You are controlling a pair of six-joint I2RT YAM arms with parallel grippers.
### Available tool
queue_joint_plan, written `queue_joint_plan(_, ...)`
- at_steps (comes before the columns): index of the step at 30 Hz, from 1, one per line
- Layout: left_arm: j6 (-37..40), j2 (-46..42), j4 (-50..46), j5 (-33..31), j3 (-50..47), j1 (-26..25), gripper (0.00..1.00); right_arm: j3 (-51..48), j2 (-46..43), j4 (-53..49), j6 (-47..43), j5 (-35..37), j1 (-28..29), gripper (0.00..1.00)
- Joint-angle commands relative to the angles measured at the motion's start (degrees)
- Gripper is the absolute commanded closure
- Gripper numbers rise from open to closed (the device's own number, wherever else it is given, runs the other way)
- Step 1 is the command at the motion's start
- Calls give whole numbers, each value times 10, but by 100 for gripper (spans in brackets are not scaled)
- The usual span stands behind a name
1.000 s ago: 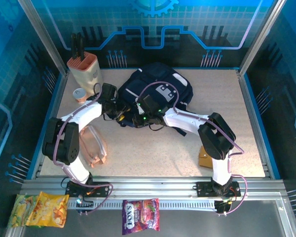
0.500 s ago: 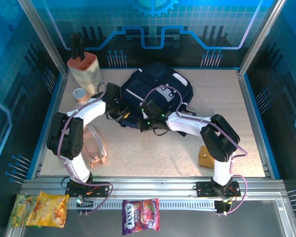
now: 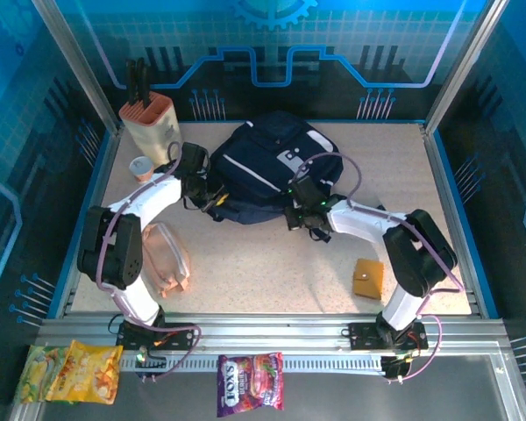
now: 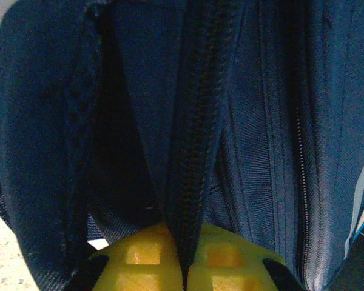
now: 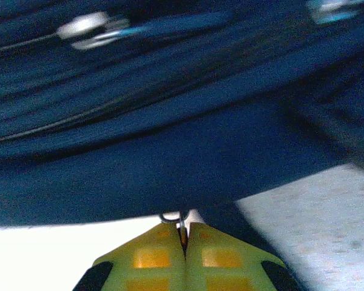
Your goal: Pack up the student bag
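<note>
Both pinch the student bag [image 3: 272,162]: left gripper [image 4: 182,254] its zipper [image 4: 197,139], right gripper [image 5: 183,233] a metal ring [image 5: 171,217].

We see the student bag [image 3: 272,162] in dark navy, with a thin white stripe and a grey patch. The bench [image 3: 272,272] is speckled beige. The left fingers [image 4: 139,267] and right fingers [image 5: 218,264] are yellow. The knife block [image 3: 149,123] is cream with black handles, the wallet [image 3: 366,279] is tan, and we note a yellow snack packet [image 3: 70,373] and a purple snack packet [image 3: 250,381].
</note>
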Motion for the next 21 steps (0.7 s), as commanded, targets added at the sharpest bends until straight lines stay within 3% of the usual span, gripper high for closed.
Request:
queue_joint_plan(1,32,-37,-23,-4,7,20,100,0,-3,-6,-18,59,-46,94)
queue_joint_plan(5,36,-45,-25,13,-11,19,100,29,25,-15,-2,80,-84,90)
queue_joint_plan(10,57,-55,-63,5,-12,-3,98,37,14,-32,22,94,-95,78)
queue_joint_plan(13,62,-54,-72,26,-12,-17,88,25,-8,-37,37,77,-103,71)
queue_joint_plan(15,75,-54,-83,31,-4,-28,77,6,-32,-26,32,49,-104,63)
queue_joint_plan(17,106,-57,-99,16,10,-38,60,-21,-67,-6,29,19,-104,54)
queue_joint_plan(21,188,-60,-125,-18,52,-56,45,-80,-151,31,35,-37,-117,40)
